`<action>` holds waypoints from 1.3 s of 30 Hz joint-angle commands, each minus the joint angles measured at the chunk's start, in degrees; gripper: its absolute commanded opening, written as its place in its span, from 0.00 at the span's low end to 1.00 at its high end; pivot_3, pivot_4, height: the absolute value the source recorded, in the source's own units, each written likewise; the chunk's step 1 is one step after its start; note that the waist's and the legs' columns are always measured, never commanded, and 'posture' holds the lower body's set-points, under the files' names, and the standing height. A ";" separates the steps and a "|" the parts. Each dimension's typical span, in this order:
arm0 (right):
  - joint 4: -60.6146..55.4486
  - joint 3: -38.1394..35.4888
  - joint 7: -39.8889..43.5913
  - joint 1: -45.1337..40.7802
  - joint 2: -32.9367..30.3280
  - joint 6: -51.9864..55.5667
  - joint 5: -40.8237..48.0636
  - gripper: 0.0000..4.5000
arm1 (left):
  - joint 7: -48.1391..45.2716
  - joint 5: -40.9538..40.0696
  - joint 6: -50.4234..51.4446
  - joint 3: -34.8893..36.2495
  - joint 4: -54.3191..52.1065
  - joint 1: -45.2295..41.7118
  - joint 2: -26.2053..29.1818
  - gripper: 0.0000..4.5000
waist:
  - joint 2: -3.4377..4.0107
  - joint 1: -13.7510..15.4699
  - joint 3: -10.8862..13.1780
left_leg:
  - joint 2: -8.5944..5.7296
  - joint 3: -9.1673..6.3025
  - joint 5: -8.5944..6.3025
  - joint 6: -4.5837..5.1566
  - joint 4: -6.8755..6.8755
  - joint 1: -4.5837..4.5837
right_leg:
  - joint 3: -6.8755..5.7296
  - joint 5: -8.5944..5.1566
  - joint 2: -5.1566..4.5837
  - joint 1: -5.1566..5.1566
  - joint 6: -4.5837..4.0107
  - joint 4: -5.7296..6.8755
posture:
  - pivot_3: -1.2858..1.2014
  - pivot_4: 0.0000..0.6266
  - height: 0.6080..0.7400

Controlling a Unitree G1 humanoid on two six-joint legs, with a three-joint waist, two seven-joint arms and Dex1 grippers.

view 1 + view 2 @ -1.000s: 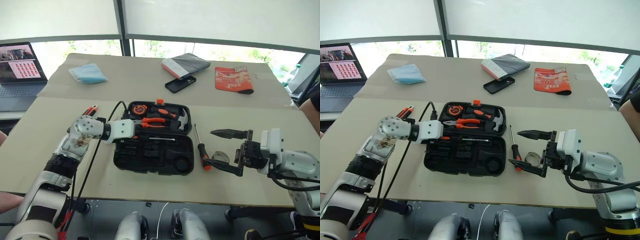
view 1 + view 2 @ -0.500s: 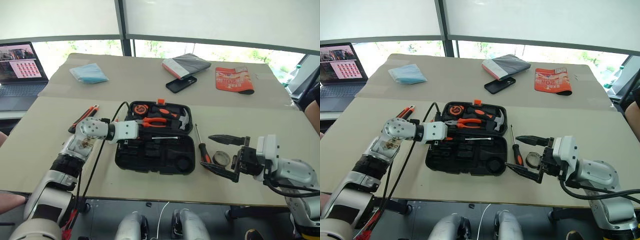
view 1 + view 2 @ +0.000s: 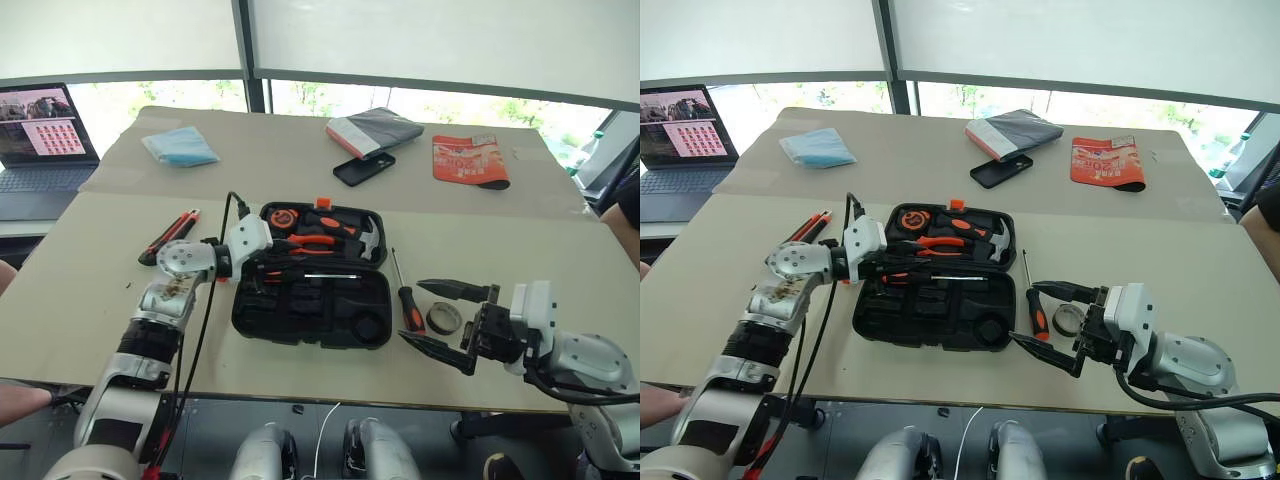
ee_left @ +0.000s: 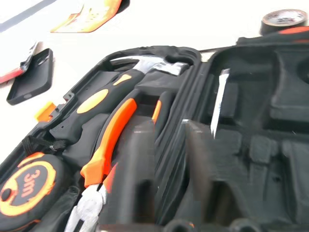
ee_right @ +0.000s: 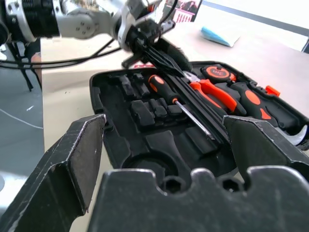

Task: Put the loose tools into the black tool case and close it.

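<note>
Left hand (image 3: 885, 268), pressed together, sits over the open case (image 3: 310, 300) mid-frame, maybe to tuck a screwdriver (image 5: 181, 107) into its slot, while right hand (image 3: 445, 320), spread wide, waits near the screwdriver (image 3: 405, 295) and tape (image 3: 442, 318) on the table (image 3: 90, 280), knife (image 3: 168, 236) far left.

The left arm reaches forward with its forearm aimed toward one o'clock, then the wrist bends so the left gripper (image 3: 902, 268) points toward three o'clock, tilted slightly down, jaws closed together. The right arm comes in from four o'clock with its forearm low and level; the right gripper (image 3: 440, 318) points toward nine o'clock, jaws spread wide apart.
</note>
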 commanded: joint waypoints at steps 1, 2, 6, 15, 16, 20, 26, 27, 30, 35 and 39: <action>-1.71 -1.38 -0.73 0.49 0.22 -0.22 -0.08 1.00 | -0.44 2.07 -1.13 -2.28 0.07 0.96 -0.62 0.02 | 0.00 0.00 0.00 | 0.00 0.00 0.00 0.00 0.00 -0.01 | 0.00 0.00 0.01 0.00 0.00 -0.01 | 0.52 0.24 1.00; -1.64 -1.42 -0.96 0.54 0.26 -0.25 -0.26 1.00 | -0.54 3.10 -0.45 -3.37 -0.03 1.39 -0.55 0.02 | 0.00 -0.01 0.00 | 0.00 0.00 -0.01 0.01 -0.01 -0.02 | -0.01 0.00 0.01 -0.01 0.00 -0.02 | 0.52 0.24 1.00; -0.55 -3.27 -1.85 1.56 0.77 -0.87 -0.17 1.00 | 0.38 7.19 -1.23 -6.46 0.55 2.67 -0.46 0.02 | 0.04 0.03 -0.03 | -0.01 0.00 -0.02 0.03 0.00 0.02 | 0.00 0.00 -0.03 0.04 -0.01 -0.02 | 0.52 0.24 1.00; 0.89 -3.83 -3.20 5.77 2.90 -3.24 -3.86 1.00 | 3.54 10.64 -0.27 -8.56 3.68 2.00 -3.74 0.02 | 0.52 0.82 -0.53 | -0.06 0.00 -0.16 0.26 0.00 0.18 | 0.02 0.00 -0.11 0.21 0.02 -0.05 | 0.52 0.24 1.00; 0.85 -3.96 -3.31 5.98 2.98 -3.08 -3.93 1.00 | 3.09 10.43 -0.27 -8.64 3.85 1.88 -4.07 0.02 | 0.65 0.98 -0.62 | -0.08 0.00 -0.31 0.50 0.00 0.25 | 0.03 0.01 -0.13 0.26 0.04 -0.07 | 0.52 0.24 1.00; -1.02 -6.90 -4.71 9.97 3.14 -0.97 -2.17 1.00 | 0.14 4.65 -0.51 -4.77 3.07 0.98 -5.19 0.07 | 0.80 1.61 -0.71 | -0.08 0.00 -0.49 0.63 0.00 0.43 | 0.02 0.00 -0.26 0.49 0.09 -0.17 | 0.52 0.24 1.00; -3.03 -14.64 -1.81 22.98 5.25 -5.75 -1.59 1.00 | -14.81 -10.90 5.83 3.02 -1.95 0.17 -1.36 0.52 | 0.79 1.34 -0.70 | -0.09 0.01 -0.26 0.29 0.03 -0.10 | 0.00 -0.08 -0.14 0.03 0.24 -0.16 | 0.52 0.24 1.00; -2.46 -15.96 -1.31 25.87 6.23 -7.19 -2.37 1.00 | -17.68 -13.25 8.04 4.16 -3.06 0.32 0.40 0.57 | 0.78 1.14 -0.70 | -0.10 0.01 -0.23 0.26 0.04 -0.10 | 0.00 -0.08 -0.08 0.01 0.24 -0.16 | 0.52 0.24 1.00; 0.17 -19.11 -0.80 31.96 9.17 -11.25 -4.63 1.00 | -22.95 -17.72 10.80 6.97 -6.21 2.14 4.84 0.83 | 0.79 0.66 -0.70 | -0.05 0.01 -0.20 0.17 0.03 -0.05 | 0.01 -0.13 -0.04 0.02 0.24 -0.14 | 0.52 0.24 1.00; 1.22 -21.95 -4.04 36.78 12.70 -12.55 -6.63 1.00 | -28.63 -18.92 6.87 10.51 -6.60 8.10 10.86 0.98 | 0.98 -0.20 -0.77 | -0.03 -0.01 -0.73 0.05 -0.01 0.19 | 0.16 -0.33 -0.31 0.11 -0.10 -0.12 | 0.52 0.24 1.00; -3.77 -23.12 -9.71 36.58 10.64 -3.88 -5.09 1.00 | -28.10 -19.89 5.23 14.14 -7.36 13.11 13.14 0.98 | 1.00 -0.16 -0.76 | 0.02 -0.01 -0.75 -0.02 -0.04 0.23 | 0.19 -0.34 -0.33 0.08 -0.12 -0.11 | 0.52 0.24 1.00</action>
